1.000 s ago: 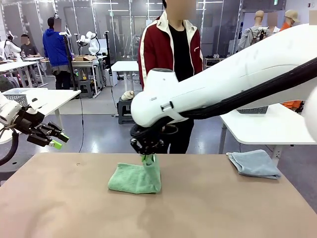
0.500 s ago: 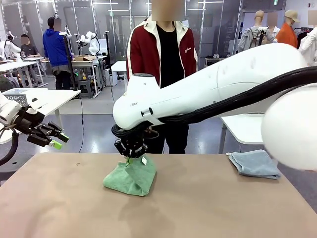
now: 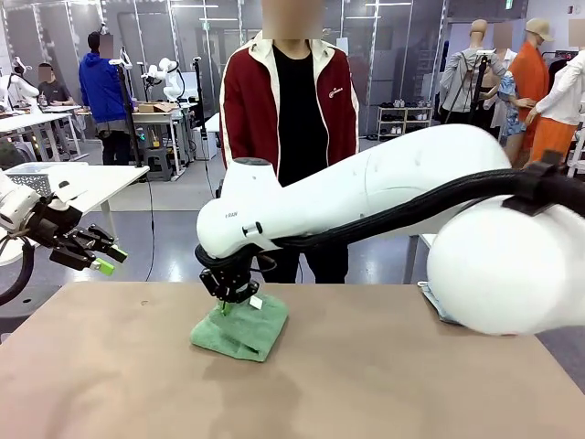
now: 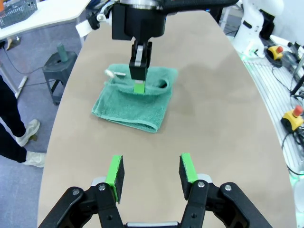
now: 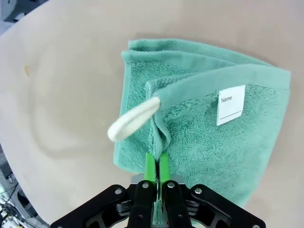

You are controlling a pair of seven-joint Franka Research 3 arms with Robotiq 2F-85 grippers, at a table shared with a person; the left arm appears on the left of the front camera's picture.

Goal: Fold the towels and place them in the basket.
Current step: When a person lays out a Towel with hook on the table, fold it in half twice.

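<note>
We read the table (image 3: 110, 384) first: tan, wide, the person (image 3: 291, 137) standing at its far edge, hands not seen taking part.

Right arm (image 3: 384, 197) reaches across the middle and down onto the green towel (image 3: 239, 327), which lies left of centre toward the far edge, doubled over, its white name label (image 5: 231, 104) face up and a white loop tab (image 5: 133, 118) sticking out from the edge.

Right gripper (image 5: 157, 164) is pinched tight on a ridge of the green towel at its folded edge, cloth resting on the table beneath.

Left gripper (image 4: 151, 171) hangs off the left end of the table, jaws apart, holding nothing, well apart from the towel.

A grey-blue towel (image 3: 430, 297) peeks out behind the right arm near the far right edge; most of it is hidden and we cannot tell its fold.

Step in hand, as we judge it: finishing the fold on the green towel. The corner looks laid over, so the next move likely calls for letting go cleanly without dragging the top layer, then checking that the edges line up.

Containers: we cannot place the task basket. A pale mesh basket (image 3: 32, 176) sits on another table behind; contents not readable.
</note>
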